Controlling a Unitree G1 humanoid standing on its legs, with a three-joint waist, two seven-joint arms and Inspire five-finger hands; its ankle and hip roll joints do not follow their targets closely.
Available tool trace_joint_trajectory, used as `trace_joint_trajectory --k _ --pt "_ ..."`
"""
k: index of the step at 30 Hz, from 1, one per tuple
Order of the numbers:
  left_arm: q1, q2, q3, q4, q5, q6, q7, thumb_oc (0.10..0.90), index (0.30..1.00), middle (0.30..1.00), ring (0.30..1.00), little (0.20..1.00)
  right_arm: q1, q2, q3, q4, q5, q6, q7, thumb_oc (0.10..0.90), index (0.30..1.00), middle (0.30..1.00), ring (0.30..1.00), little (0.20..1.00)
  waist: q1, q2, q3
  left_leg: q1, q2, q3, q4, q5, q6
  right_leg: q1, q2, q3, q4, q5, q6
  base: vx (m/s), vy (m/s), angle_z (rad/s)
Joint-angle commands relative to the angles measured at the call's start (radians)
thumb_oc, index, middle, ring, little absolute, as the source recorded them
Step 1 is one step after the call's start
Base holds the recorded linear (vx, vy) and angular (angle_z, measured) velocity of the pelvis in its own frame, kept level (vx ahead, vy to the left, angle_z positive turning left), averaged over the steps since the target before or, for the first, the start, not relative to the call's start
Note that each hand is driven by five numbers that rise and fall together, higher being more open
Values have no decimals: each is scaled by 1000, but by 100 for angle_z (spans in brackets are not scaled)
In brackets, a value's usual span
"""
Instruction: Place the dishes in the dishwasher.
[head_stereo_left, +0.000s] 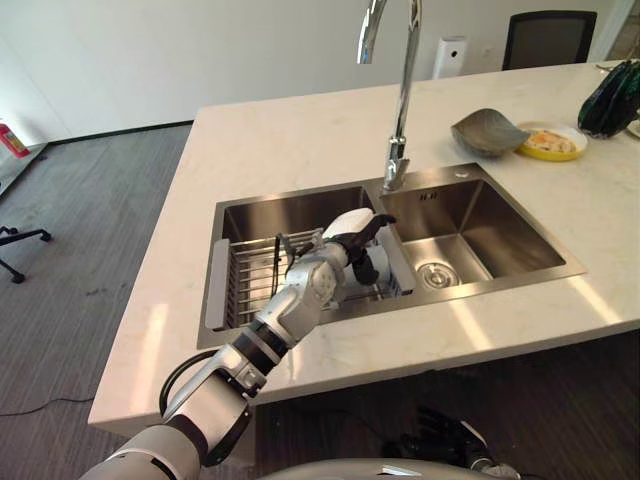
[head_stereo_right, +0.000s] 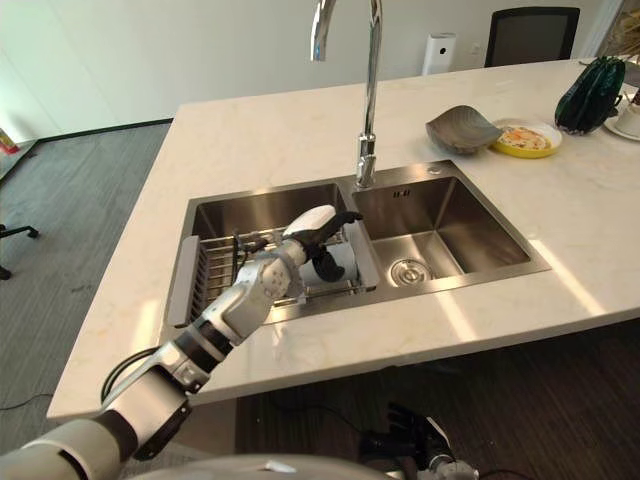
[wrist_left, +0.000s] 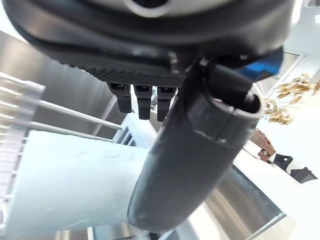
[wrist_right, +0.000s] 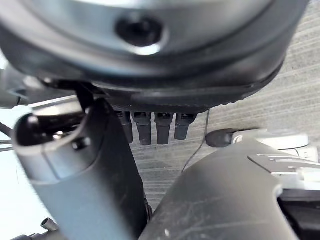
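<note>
Fingers of the right hand (head_stereo_left: 445, 432) hung relaxed and empty low in front of the counter, holding nothing. Past the counter's near edge, the left hand (head_stereo_left: 350, 245) reached into the left basin of the steel sink (head_stereo_left: 470, 215), over the wire rack (head_stereo_left: 250, 280) that sat in that basin. It was at a pale, whitish dish (wrist_left: 70, 180), which lay in the rack at the end beside the divider; in the left wrist view the thumb crossed in front of the pale surface while the fingers curled down towards it behind, with the hand still open around the dish's edge, though the actual contact was hidden. By its look the dish would be stiff, smooth and probably slippery if wet, fairly light but breakable, so a pinch across the rim with thumb on one face and fingers on the other seemed the soundest hold, lifting it clear of the wires without scraping. Beyond the basins stood the tall faucet (head_stereo_left: 400, 90). Farther off on the counter, to the right, a grey bowl (head_stereo_left: 488, 130) rested against a yellow plate (head_stereo_left: 555, 143) with food on it, both well apart from the sink and not yet handled.
</note>
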Motion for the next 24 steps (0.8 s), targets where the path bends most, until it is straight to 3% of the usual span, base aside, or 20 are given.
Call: trace_joint_trajectory --k 1,7,13,20,24 --pt "-167 -17 -18 83 53 -51 44 800 900 900 900 900 -35 -26 7 43 -6 -19 19 800 900 900 900 900 -24 15 10 -25 10 -11 10 11 -55 78 -30 -20 18 -130 46 -12 -3 -4" --pt "-153 -28 -35 121 65 -41 36 800 900 900 900 900 -26 -24 1 46 -2 -9 29 800 900 900 900 900 -30 22 12 -25 8 -8 10 13 -56 75 -31 -17 18 -130 45 -13 -2 -1" --pt "-112 31 -13 132 80 -3 6 800 900 900 900 900 -6 -21 -23 61 17 -3 39 800 900 900 900 900 -28 31 14 -29 9 -10 10 16 -54 72 -32 -16 18 -130 44 -19 -8 -2" --pt "-107 63 47 194 34 31 45 800 900 900 900 900 9 -9 -16 66 22 -4 44 800 900 900 900 900 -17 12 5 -30 16 -27 10 17 -56 82 -27 -27 18 -138 38 4 -9 2" --pt "-92 72 59 217 8 18 72 800 900 900 900 900 2 -2 -10 72 18 5 56 800 900 900 900 900 -13 2 1 -31 18 -33 10 17 -58 87 -23 -32 18 -139 35 11 -9 5"
